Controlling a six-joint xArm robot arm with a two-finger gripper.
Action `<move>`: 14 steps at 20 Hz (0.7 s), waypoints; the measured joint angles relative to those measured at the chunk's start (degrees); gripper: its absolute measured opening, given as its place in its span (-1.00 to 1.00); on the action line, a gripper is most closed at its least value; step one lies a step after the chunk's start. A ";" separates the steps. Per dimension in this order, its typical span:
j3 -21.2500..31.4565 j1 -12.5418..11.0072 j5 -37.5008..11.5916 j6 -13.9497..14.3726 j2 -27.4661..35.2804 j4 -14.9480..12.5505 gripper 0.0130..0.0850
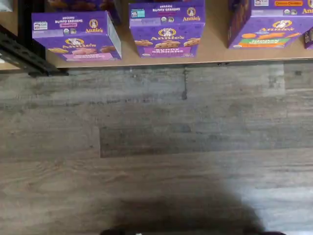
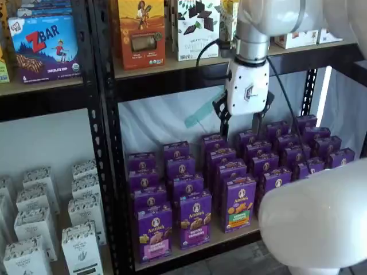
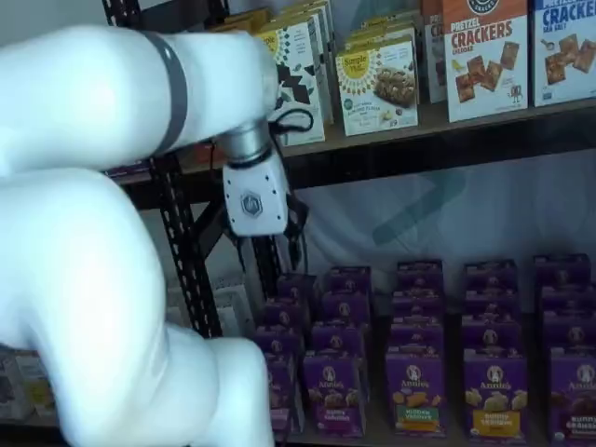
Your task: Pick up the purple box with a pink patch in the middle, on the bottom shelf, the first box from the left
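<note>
The black rack post point(image 2: 112, 172) stands just at 9 o'clock of the target, so there's not much spare room on that side. The purple box point(image 2: 153, 232) with the pink band is upright at the front edge of the bottom shelf point(image 2: 223, 240), leading the row nearest that post. The wrist view shows it too point(image 1: 78, 36), rabbit logo up and nothing on top of it.

Across a clear gap at 3 o'clock is the lookalike box with the violet band point(image 2: 195, 220). Further along at 3 o'clock is the green-and-orange one point(image 2: 239, 205).

The hand point(image 2: 241, 127) hangs well above the rows, roughly at 1 o'clock from the target in a shelf view. Its 2 black fingers are spread with a clear gap and nothing between them.

So the step looks like the approach, with lots of travel left. To do it well, the arm probably wants to slide toward 9 o'clock and forward first, then drop. It should line up on the pink band, not the violet, and keep clear of the post.
</note>
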 joint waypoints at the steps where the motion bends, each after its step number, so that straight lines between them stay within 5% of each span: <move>1: 0.69 0.18 -1.03 0.16 0.29 0.02 1.00; 14: 7.39 3.37 -13.68 1.95 8.83 2.21 1.00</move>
